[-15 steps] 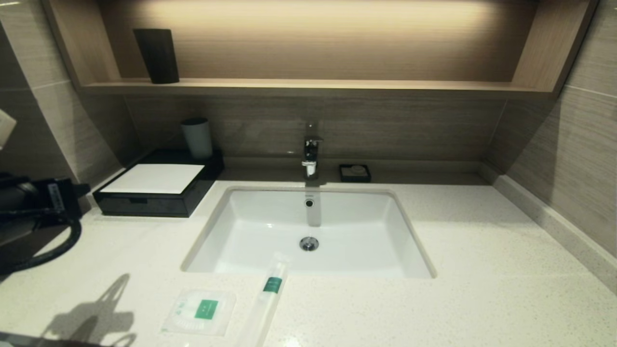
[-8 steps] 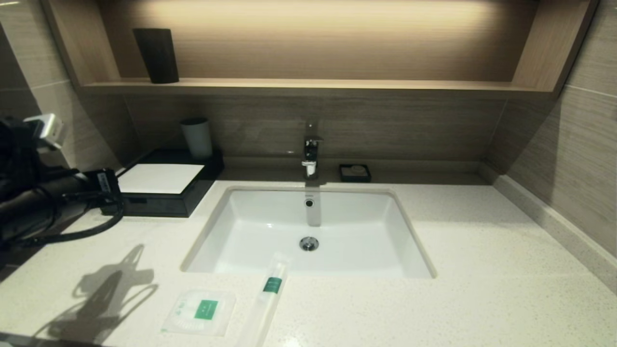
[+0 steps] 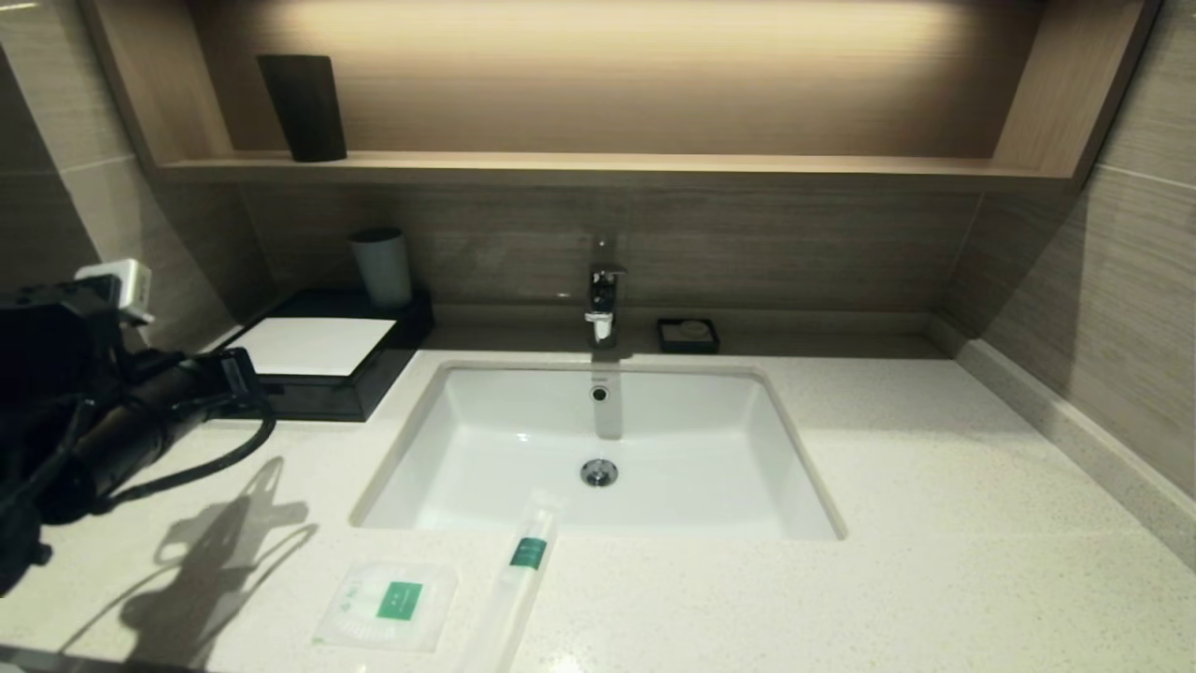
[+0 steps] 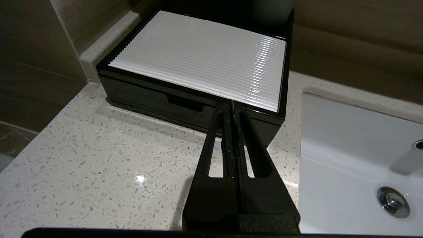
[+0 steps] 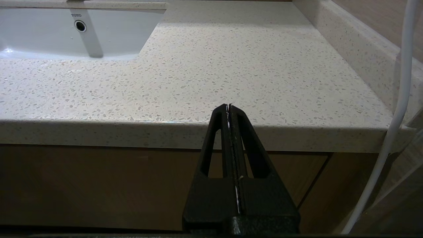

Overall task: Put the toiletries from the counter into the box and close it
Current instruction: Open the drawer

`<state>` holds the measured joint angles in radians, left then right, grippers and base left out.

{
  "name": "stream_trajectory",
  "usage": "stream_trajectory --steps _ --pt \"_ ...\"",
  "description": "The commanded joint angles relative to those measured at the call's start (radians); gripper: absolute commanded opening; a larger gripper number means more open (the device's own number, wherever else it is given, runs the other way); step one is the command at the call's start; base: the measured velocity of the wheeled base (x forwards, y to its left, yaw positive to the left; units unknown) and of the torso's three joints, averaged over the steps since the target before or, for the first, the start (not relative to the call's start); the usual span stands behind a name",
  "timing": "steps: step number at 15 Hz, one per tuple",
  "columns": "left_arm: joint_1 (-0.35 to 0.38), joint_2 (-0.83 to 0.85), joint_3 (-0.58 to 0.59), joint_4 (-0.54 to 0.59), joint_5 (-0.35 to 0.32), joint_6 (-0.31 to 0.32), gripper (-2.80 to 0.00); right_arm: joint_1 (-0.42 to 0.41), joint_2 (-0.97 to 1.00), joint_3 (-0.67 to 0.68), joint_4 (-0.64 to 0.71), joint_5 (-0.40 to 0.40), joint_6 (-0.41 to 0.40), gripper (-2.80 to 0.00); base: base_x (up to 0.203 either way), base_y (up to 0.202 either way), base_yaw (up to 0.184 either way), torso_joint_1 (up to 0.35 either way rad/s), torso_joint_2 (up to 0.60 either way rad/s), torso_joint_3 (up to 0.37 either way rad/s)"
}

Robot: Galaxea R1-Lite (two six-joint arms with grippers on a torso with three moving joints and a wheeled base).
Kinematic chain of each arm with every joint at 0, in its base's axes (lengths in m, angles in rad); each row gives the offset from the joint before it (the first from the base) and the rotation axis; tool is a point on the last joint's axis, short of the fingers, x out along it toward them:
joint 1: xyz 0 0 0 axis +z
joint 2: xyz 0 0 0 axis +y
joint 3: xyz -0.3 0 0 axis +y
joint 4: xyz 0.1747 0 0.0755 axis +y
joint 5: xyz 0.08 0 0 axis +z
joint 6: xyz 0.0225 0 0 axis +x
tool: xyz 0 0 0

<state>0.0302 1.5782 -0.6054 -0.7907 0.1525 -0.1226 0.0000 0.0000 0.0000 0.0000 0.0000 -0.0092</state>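
Note:
The flat square packet (image 3: 388, 606) and the long slim packet (image 3: 521, 579) lie on the speckled counter (image 3: 934, 523) near its front edge, the long one reaching over the basin's rim. The black box (image 3: 308, 369) with a white top panel stands closed at the back left. My left gripper (image 3: 245, 381) is shut and empty, hovering just in front of the box's drawer front (image 4: 148, 99), its tips (image 4: 230, 104) near the right part of that front. My right gripper (image 5: 228, 106) is shut and empty, low in front of the counter's front edge (image 5: 231, 135), out of the head view.
The white basin (image 3: 486, 449) is sunk in the middle, with a faucet (image 3: 603, 294) and a small black soap dish (image 3: 688, 335) behind it. A grey cup (image 3: 381, 266) stands behind the box's white panel. A dark cup (image 3: 304, 107) is on the wall shelf. A white cable (image 5: 396, 109) hangs by my right gripper.
My left arm has swung in from the left edge towards the front of the black box. The packets and the box have not moved.

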Motion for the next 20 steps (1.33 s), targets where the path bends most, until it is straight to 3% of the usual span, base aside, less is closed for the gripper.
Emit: stream_trajectory --steps 1,5,11,15,20 --pt "0.000 0.040 0.008 -0.015 0.011 -0.002 -2.80 0.000 0.000 0.000 0.001 0.000 0.000 -2.80 0.000 0.000 0.000 0.000 0.00 0.000" --pt "0.000 0.068 0.041 -0.032 0.028 0.000 -2.80 0.000 -0.001 0.000 0.000 0.000 -0.001 -2.80 0.000 0.000 0.000 0.000 0.00 0.000" --pt "0.000 0.097 0.120 -0.192 0.049 0.017 -2.80 0.000 0.000 0.000 0.000 0.000 -0.001 -2.80 0.000 0.000 0.000 0.000 0.00 0.000" --pt "0.023 0.117 0.163 -0.313 0.068 0.082 -2.80 0.000 -0.001 0.000 0.000 0.000 -0.002 -2.80 0.000 0.000 0.000 0.000 0.00 0.000" --pt "0.028 0.135 0.168 -0.321 0.071 0.077 -2.80 0.000 0.000 0.000 0.001 0.000 0.000 -2.80 0.000 0.000 0.000 0.000 0.00 0.000"
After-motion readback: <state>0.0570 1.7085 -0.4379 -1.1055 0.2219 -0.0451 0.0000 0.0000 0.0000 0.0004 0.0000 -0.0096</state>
